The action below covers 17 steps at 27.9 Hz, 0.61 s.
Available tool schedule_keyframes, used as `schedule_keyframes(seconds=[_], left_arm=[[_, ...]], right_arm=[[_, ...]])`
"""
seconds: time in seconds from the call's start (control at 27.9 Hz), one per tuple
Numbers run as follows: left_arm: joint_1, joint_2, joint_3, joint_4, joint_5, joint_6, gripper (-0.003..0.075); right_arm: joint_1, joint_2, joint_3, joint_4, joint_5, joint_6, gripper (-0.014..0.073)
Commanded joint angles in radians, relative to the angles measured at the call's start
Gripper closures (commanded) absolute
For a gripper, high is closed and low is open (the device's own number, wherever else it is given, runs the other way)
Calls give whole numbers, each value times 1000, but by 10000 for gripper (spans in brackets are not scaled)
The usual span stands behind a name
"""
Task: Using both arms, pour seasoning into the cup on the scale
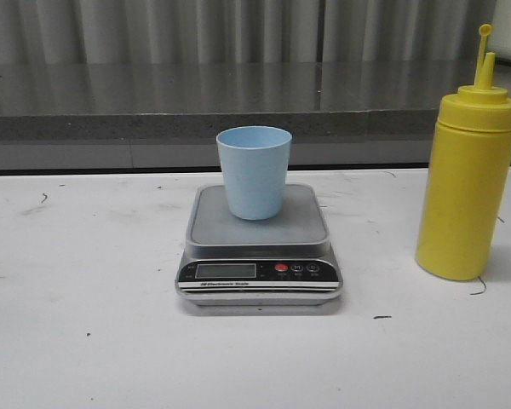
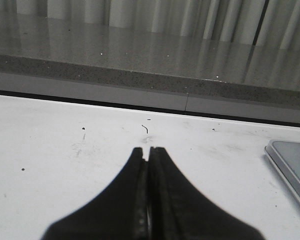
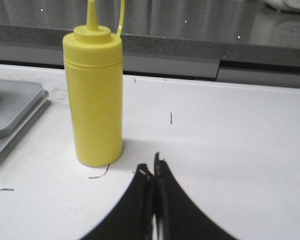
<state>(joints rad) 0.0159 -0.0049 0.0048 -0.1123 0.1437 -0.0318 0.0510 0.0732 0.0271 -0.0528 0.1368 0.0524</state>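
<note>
We saw the light blue cup point(image 1: 254, 172) standing upright on the platform of the scale point(image 1: 260, 230) at the middle of the white table point(image 1: 85, 324). Taking the scale as the centre of the dial in the front view, the yellow squeeze bottle point(image 1: 467, 183) stood at about three o'clock, well apart from it, upright, its long axis vertical and its nozzle cap flipped open.

Our right gripper point(image 3: 154, 172) had its fingers pressed together and held nothing; in its wrist view the bottle point(image 3: 93, 95) stood close ahead at roughly eleven o'clock of the fingertips. Our left gripper point(image 2: 149, 152) was likewise closed and empty over bare table, with a corner of the scale point(image 2: 290, 165) off at about three o'clock.

We judged the right arm far the nearer to the bottle and the left the nearer to the scale's open side. We could not see into the cup, and the scale's display was unreadable, so the scene fitted either a bottle waiting to be lifted or one set back after pouring.
</note>
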Motion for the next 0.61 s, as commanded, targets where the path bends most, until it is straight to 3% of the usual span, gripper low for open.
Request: schedule_keyframes(seconds=[0.0,0.57], left_arm=[[2,-16,23,-9,-88,-11,740],[2,-16,23,-9,-88,-11,740]], right_arm=[[-9,-56,-6,3,13,-14,706],[-15,-99,-6,3,46,-14,706]])
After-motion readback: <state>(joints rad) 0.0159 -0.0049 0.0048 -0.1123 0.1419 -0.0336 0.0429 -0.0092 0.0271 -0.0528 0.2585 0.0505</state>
